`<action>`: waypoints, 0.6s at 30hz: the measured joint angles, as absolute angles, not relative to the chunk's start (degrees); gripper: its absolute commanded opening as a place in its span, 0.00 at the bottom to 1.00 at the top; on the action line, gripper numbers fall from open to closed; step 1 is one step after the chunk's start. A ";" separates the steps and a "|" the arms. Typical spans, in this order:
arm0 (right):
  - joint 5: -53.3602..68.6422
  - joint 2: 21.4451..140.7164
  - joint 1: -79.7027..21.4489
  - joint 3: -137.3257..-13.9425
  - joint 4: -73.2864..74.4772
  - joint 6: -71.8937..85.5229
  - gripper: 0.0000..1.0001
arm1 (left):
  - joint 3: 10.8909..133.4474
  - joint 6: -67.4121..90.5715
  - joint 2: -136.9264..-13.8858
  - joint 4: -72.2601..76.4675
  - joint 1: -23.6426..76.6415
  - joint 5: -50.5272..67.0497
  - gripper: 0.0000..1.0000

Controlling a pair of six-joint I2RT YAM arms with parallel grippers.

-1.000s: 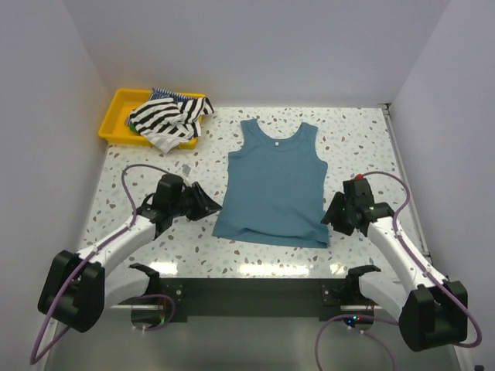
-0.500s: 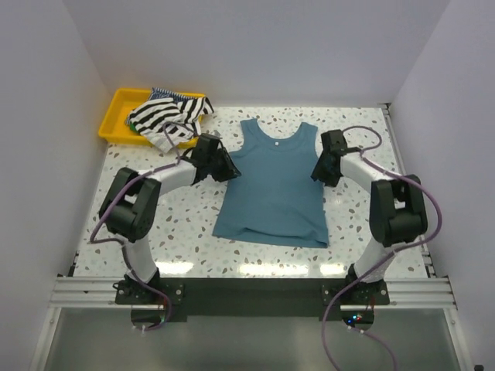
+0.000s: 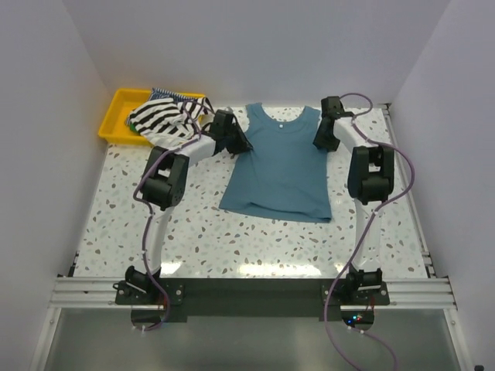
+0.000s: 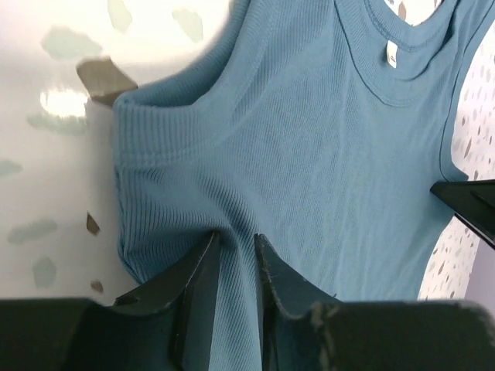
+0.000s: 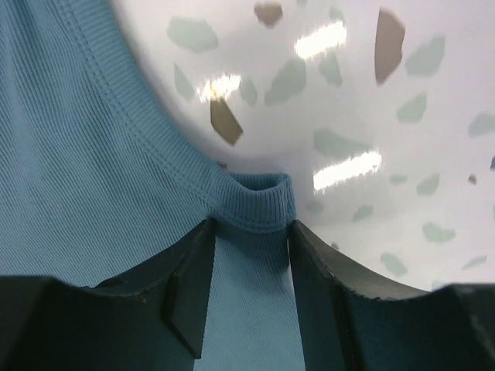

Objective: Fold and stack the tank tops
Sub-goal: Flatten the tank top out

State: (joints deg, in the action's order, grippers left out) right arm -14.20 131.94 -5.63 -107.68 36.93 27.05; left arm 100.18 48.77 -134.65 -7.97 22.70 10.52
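Observation:
The teal-blue tank top (image 3: 277, 170) lies flat in the middle of the table, neck toward the back wall. My left gripper (image 3: 240, 144) is at its left armhole. In the left wrist view this gripper (image 4: 234, 243) is slightly open over a ridge of the ribbed teal cloth (image 4: 309, 154). My right gripper (image 3: 319, 142) is at the right armhole. In the right wrist view it (image 5: 251, 226) is partly open at the bunched strap edge (image 5: 263, 202). A black-and-white striped tank top (image 3: 165, 117) lies heaped in the tray, with a finely blue-striped one (image 3: 164, 94) showing behind it.
The yellow tray (image 3: 116, 116) stands at the back left corner of the speckled table (image 3: 255, 247). White walls close in the back and both sides. Both arms reach far across the table, their cables looping over them.
Both arms have stretched from the near side out to the top's armholes. Both grippers have begun to open at the cloth, and the teal top has slid toward the back wall.

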 measured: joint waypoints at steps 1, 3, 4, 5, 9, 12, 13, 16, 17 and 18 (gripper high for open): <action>-14.37 133.25 -5.43 -110.08 37.39 26.59 0.50 | 101.80 48.80 -135.63 -8.05 22.37 10.94 0.31; -14.79 134.78 -5.17 -113.47 38.63 25.80 0.57 | 103.33 48.73 -136.51 -8.29 21.76 11.33 0.38; -15.22 134.98 -5.17 -114.39 39.48 25.36 0.61 | 103.35 48.71 -136.51 -8.21 21.47 11.79 0.39; -15.57 134.96 -5.19 -114.98 40.18 25.12 0.62 | 103.24 48.62 -136.31 -8.08 21.23 12.16 0.45; -16.12 130.54 -5.39 -112.49 40.91 24.49 0.63 | 99.96 48.03 -133.86 -6.68 20.49 13.58 0.52; -17.12 120.14 -5.98 -101.56 39.90 24.88 0.60 | 94.87 47.27 -128.97 -6.85 20.27 13.74 0.51; -17.32 115.85 -6.28 -97.47 40.64 25.06 0.55 | 92.60 47.35 -126.63 -6.68 20.27 13.72 0.49; -17.69 100.68 -7.81 -81.87 38.30 26.44 0.52 | 81.80 48.03 -115.87 -5.54 20.64 12.86 0.43; -17.74 95.35 -8.45 -76.47 37.89 27.00 0.52 | 77.36 48.71 -111.35 -5.34 20.93 12.27 0.42; -17.69 90.56 -9.10 -71.83 38.30 27.64 0.51 | 72.64 49.28 -106.69 -5.06 21.45 11.31 0.40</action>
